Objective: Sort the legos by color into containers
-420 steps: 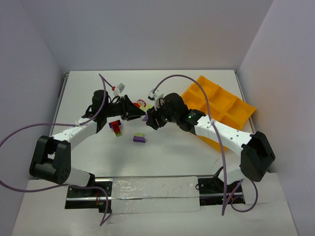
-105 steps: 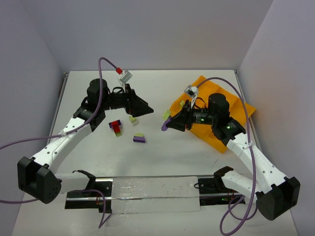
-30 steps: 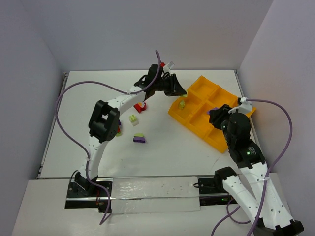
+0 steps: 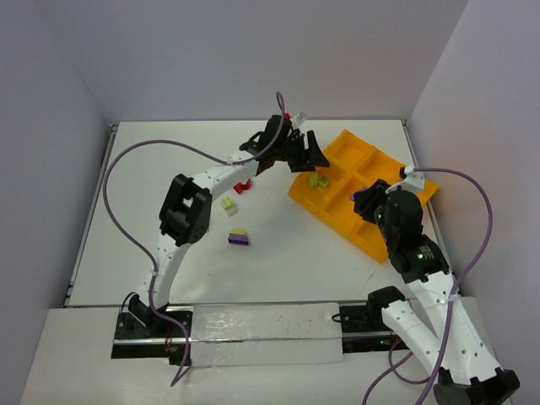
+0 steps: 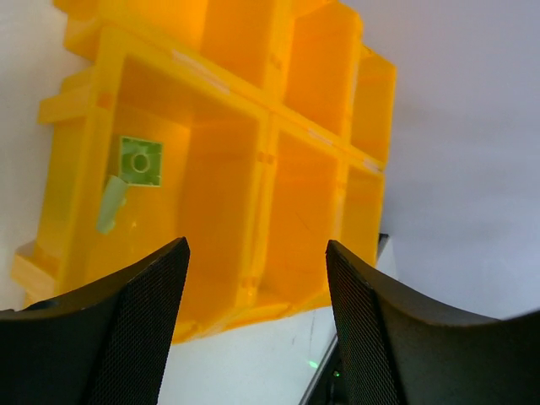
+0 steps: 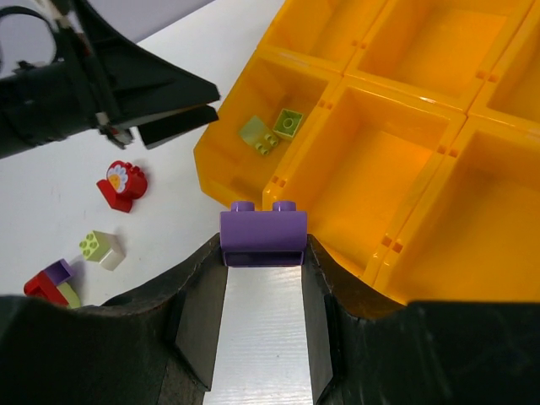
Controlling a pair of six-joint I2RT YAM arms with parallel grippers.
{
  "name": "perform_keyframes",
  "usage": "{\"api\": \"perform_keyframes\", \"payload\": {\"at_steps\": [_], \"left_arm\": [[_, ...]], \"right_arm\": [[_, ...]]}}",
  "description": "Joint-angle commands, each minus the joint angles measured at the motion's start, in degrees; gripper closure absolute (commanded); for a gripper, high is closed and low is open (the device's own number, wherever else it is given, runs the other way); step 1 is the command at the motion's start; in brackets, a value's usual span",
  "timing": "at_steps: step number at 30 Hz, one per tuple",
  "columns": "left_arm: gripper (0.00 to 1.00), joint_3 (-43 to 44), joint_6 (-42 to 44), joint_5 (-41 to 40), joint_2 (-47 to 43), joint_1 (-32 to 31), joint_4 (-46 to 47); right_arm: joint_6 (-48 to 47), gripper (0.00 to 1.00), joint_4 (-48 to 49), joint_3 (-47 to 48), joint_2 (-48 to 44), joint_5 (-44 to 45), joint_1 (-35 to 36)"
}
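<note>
The orange-yellow tray (image 4: 384,181) lies at the right, its containers seen close in the left wrist view (image 5: 253,126) and in the right wrist view (image 6: 396,160). Two yellow-green legos (image 4: 318,180) rest in its near-left compartment, one flat (image 5: 139,160) and one on edge (image 5: 111,202). My left gripper (image 4: 319,160) hangs open and empty just above that compartment (image 5: 255,246). My right gripper (image 6: 261,245) is shut on a purple lego (image 6: 261,234) and hovers over the tray's near side (image 4: 361,200). A red flower lego (image 6: 124,184), a pale lego (image 4: 228,203) and a purple-and-green clump (image 4: 239,238) lie on the table.
A red-and-purple clump (image 6: 51,283) lies further left on the table; in the top view the left arm's elbow (image 4: 187,211) covers it. The left arm reaches across the table's back half. The tray's other compartments hold nothing.
My left gripper has opened, and a second yellow-green lego now lies in the near-left compartment beside the first. The right arm, with the purple lego, has shifted well to the right.
</note>
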Motion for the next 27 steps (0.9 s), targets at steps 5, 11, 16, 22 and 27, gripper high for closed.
{"api": "perform_keyframes", "payload": {"at_steps": [5,11,16,22,27], "left_arm": [[0.28,-5.3,3.5,-3.6,-13.5,-0.4,-1.0],[0.25,-20.3,6.7,-15.1,-27.6,1.4,-5.3],[0.25,-34.6,7.9,-23.4,-38.7,4.1,-6.3],[0.25,-43.9,9.0,-29.3,-47.8,7.3,-10.9],[0.25,-47.9,9.8,-34.7,-53.3,9.3,-15.5]], "right_arm": [[0.3,1.00,3.3,-0.9,3.0,-1.5,-0.2],[-0.3,1.00,5.6,-1.8,6.8,-0.8,-0.2],[0.8,1.00,7.9,-3.0,9.8,-1.1,-0.2],[0.4,1.00,10.2,-3.9,12.4,0.7,-0.7],[0.3,0.99,13.2,-5.2,13.5,0.8,-1.7]]}}
